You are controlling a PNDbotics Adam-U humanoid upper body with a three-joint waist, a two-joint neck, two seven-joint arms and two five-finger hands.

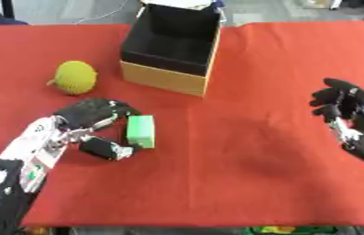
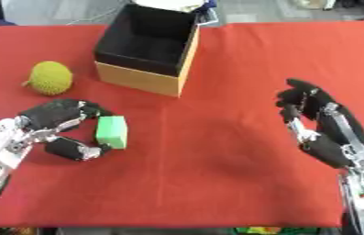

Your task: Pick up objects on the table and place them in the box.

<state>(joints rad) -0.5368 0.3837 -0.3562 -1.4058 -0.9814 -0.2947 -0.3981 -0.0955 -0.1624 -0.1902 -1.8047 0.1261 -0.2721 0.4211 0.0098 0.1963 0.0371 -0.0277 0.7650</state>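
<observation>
Right eye view shows my whole right hand open; the left view crops it. My left hand is around the green block.

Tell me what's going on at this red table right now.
The robot's left hand is closing on a green block lying on the red tablecloth, fingers on one side and thumb on the other. A yellow-green ball lies further back on the left. The open box stands behind them, and nothing shows inside it. The right hand is idle at the right side, fingers up.
</observation>
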